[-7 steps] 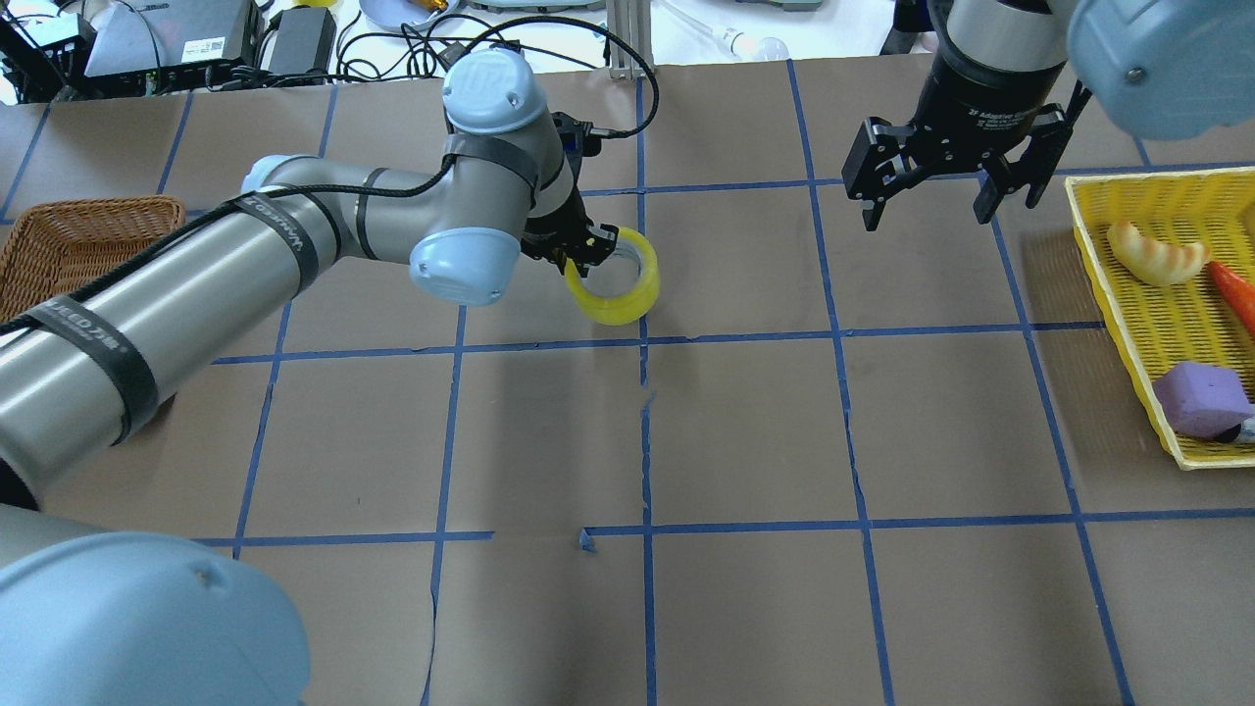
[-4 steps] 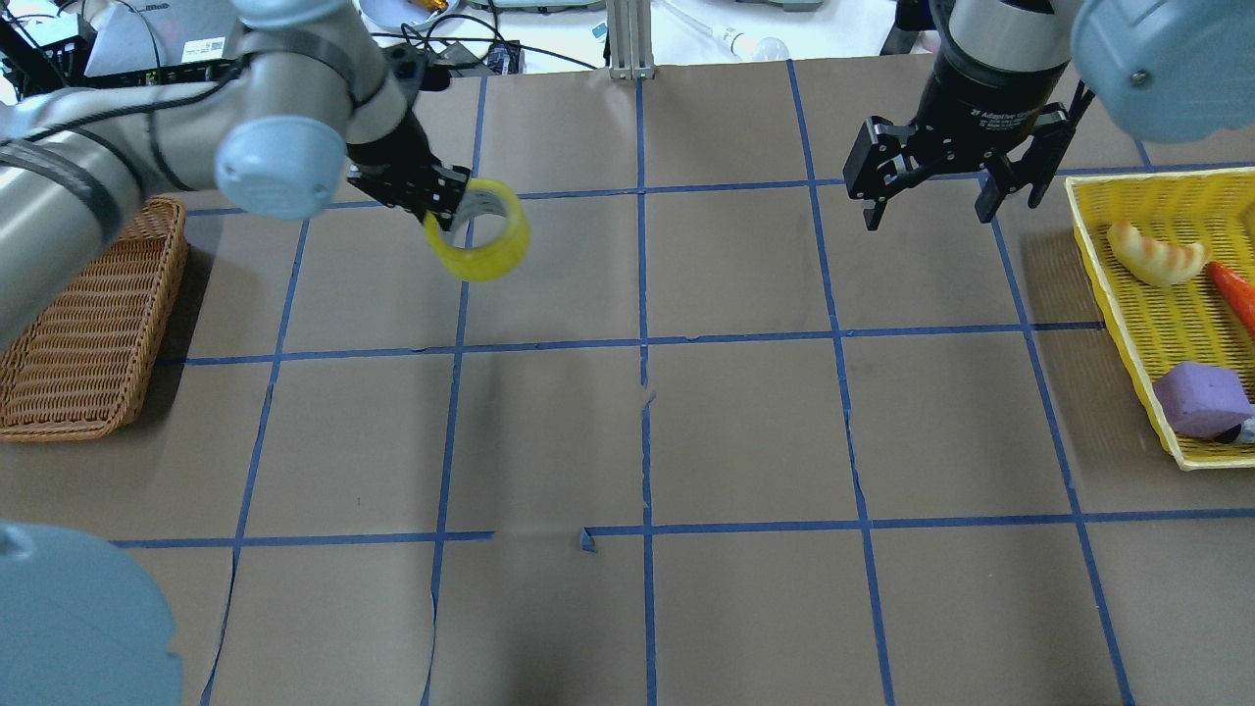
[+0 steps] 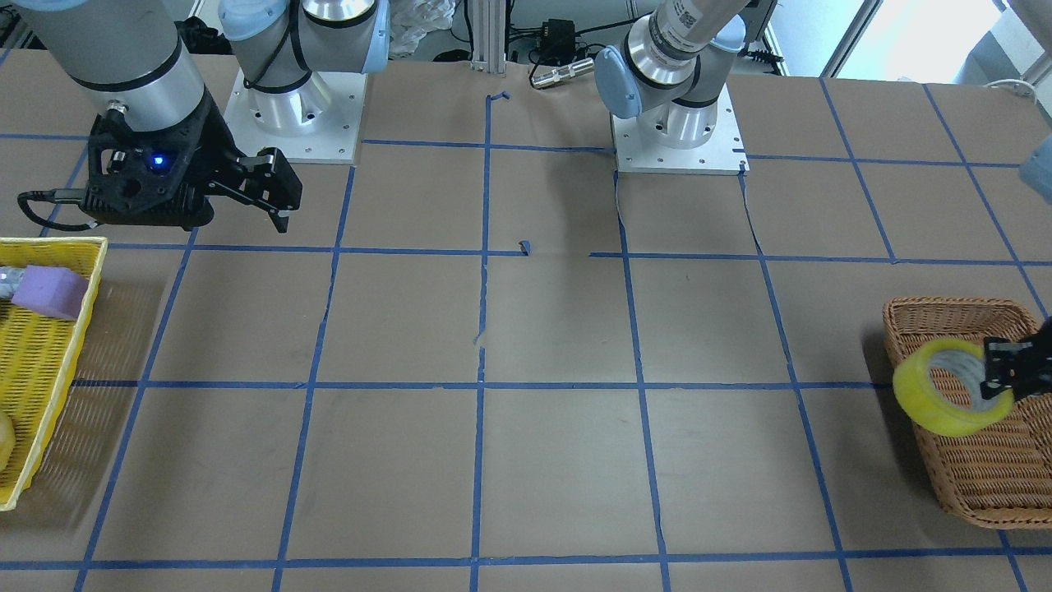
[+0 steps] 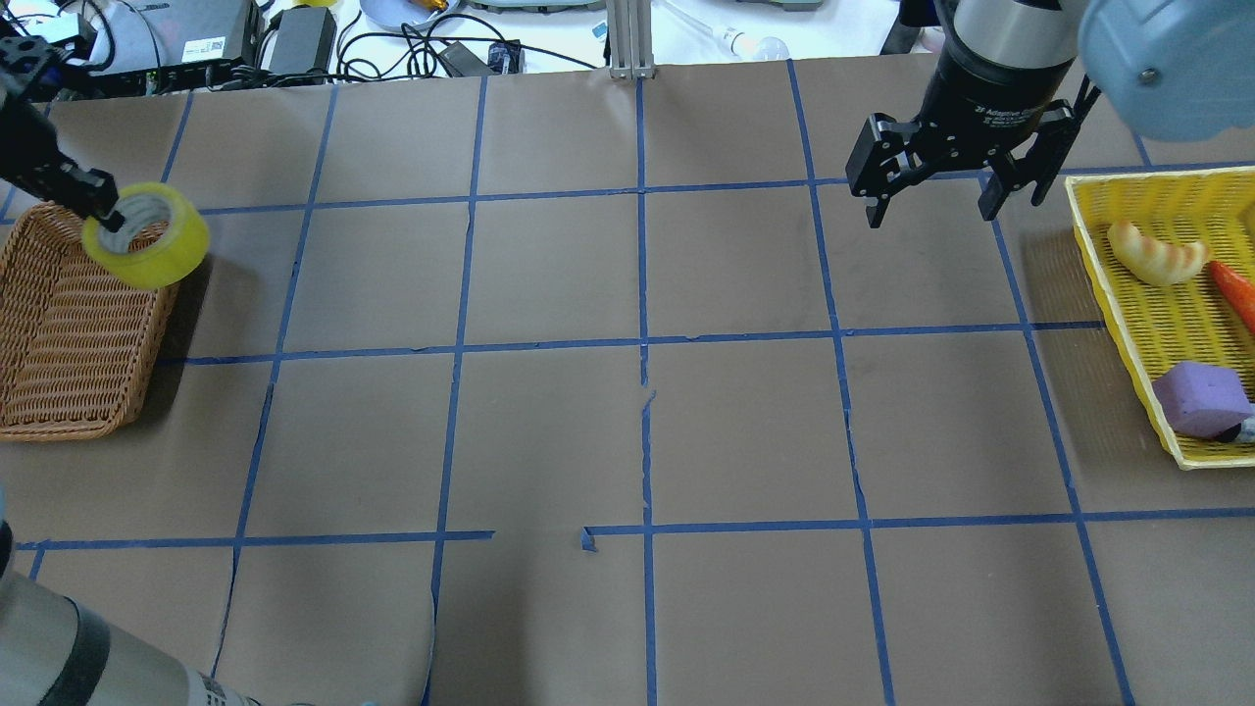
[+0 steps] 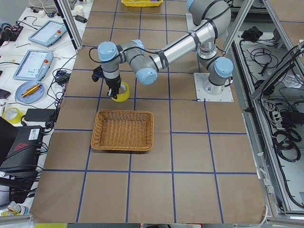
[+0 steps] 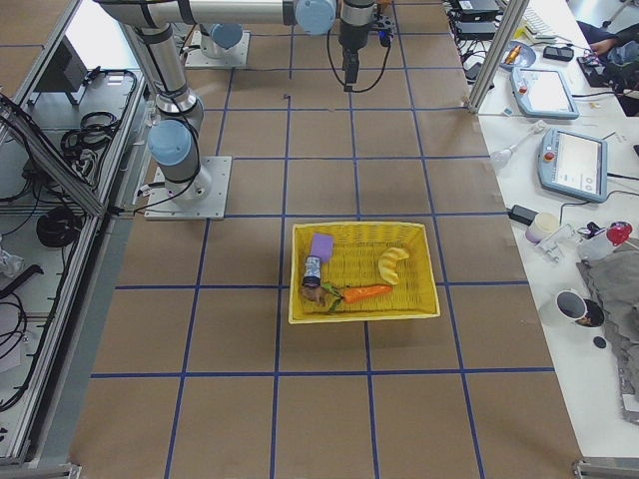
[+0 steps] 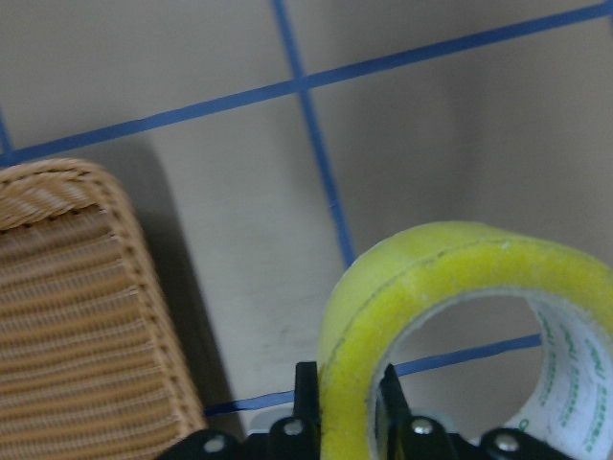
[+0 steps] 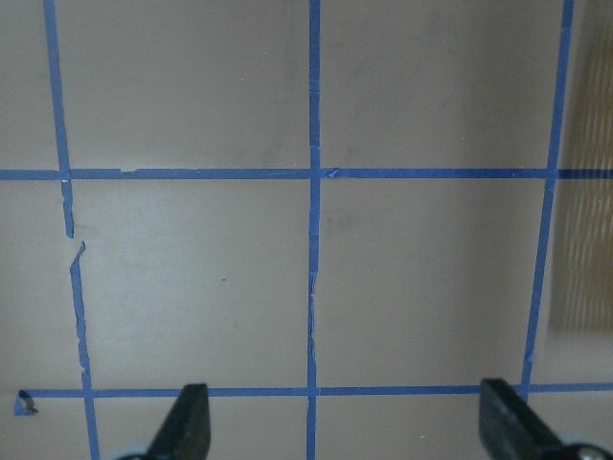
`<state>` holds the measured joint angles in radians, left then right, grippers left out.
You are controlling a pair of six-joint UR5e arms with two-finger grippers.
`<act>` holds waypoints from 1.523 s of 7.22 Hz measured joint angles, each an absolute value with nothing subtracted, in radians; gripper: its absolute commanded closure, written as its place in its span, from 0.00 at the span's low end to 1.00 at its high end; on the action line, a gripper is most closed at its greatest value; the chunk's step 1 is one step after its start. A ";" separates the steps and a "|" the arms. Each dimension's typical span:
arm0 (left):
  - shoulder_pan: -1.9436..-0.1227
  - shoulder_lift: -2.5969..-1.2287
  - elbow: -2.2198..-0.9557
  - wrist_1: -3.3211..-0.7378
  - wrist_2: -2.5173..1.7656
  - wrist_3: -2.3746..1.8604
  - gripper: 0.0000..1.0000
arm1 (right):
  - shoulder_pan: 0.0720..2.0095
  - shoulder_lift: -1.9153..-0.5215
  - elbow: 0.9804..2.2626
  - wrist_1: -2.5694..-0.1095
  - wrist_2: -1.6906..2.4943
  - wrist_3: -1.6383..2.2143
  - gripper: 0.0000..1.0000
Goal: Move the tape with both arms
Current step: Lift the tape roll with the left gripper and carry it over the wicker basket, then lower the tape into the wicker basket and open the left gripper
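The yellow tape point(image 4: 147, 237) is a ring with a whitish core. My left gripper point(image 4: 103, 210) is shut on its wall and holds it in the air over the far right corner of the brown wicker basket point(image 4: 59, 333). The tape also shows in the front view point(image 3: 945, 397), the left side view point(image 5: 121, 92) and the left wrist view point(image 7: 450, 316), where my fingers point(image 7: 305, 393) pinch its wall. My right gripper point(image 4: 931, 191) is open and empty, hanging above the table near the yellow basket point(image 4: 1137, 324); its fingertips point(image 8: 192, 422) show spread wide in the right wrist view.
The yellow basket holds a purple foam block point(image 4: 1201, 397), a yellowish lump point(image 4: 1157, 255) and an orange carrot-like piece point(image 4: 1235, 294). Cables and devices point(image 4: 196, 39) lie beyond the table's far edge. The brown paper carries blue tape grid lines point(image 4: 642, 343).
My left arm has swung left with the tape, from the table's middle to above the wicker basket's corner. The right gripper has stayed in place, open.
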<state>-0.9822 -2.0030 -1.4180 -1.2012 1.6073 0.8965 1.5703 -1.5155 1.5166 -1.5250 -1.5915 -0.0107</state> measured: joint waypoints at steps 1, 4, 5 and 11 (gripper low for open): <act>-0.913 -2.039 -1.415 -1.131 1.606 1.001 1.00 | 1.570 -1.520 1.517 -1.524 -1.592 -0.011 0.00; -0.845 -2.146 -1.407 -1.034 1.585 1.109 1.00 | 1.571 -1.525 1.520 -1.521 -1.591 -0.012 0.00; -0.843 -2.170 -1.406 -1.019 1.581 1.113 0.75 | 1.571 -1.526 1.520 -1.517 -1.591 -0.015 0.00; -0.848 -2.126 -1.347 -1.084 1.490 1.105 0.00 | 1.572 -1.526 1.522 -1.516 -1.592 -0.019 0.00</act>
